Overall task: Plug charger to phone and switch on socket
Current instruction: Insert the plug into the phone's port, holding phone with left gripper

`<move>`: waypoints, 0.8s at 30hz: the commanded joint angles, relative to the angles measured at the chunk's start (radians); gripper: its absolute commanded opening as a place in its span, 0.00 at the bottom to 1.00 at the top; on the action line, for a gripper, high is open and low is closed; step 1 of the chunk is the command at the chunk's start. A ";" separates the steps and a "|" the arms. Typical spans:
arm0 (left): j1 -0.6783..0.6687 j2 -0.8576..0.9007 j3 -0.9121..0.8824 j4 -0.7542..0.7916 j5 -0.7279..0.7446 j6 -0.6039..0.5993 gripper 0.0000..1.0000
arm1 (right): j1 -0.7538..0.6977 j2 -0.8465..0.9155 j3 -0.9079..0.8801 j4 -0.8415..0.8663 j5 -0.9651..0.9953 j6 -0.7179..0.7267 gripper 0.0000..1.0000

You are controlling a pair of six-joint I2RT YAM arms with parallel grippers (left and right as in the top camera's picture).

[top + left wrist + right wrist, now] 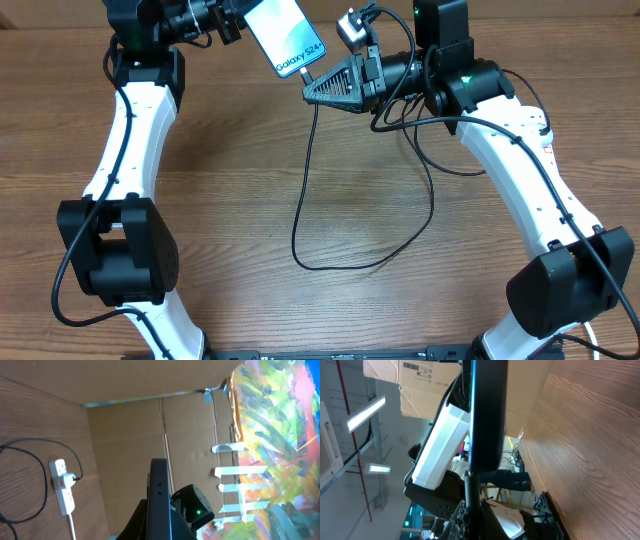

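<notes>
Overhead, left claw: the left gripper (236, 26) is clamped on the phone (286, 36) at the far edge of the table (230, 200). The screen is lit and its top corner is cut off by the frame.
Overhead, right claw: the right gripper (312, 90) has its fingers drawn to a point on the charger (300, 230), right at the phone's lower end. Whether the tip is seated there is hidden.
Overhead, cable: it drops from that claw and loops wide over the wood.
Left wrist, phone: only its dark edge (159, 495) shows, standing upright. The fingers below it are mostly out of frame.
Left wrist, socket: the socket (62, 487) lies flat at the left with the white plug (70, 479) in it and its white cord (73, 527) running off the bottom. The red switch is too small to read.
Right wrist, phone: again just the edge (487, 410), with a thin dark stem (468, 487) meeting its end. The joint is blurred, and the claw below is a dark tangle.
</notes>
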 commanded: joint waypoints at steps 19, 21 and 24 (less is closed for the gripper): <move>0.000 -0.032 0.019 0.010 0.027 -0.063 0.05 | -0.003 -0.019 0.023 0.007 -0.007 0.004 0.04; 0.000 -0.032 0.019 0.011 0.034 -0.061 0.04 | -0.003 -0.019 0.023 0.007 -0.007 0.004 0.04; 0.000 -0.032 0.019 0.010 0.041 -0.042 0.05 | -0.003 -0.019 0.023 0.007 -0.007 0.004 0.04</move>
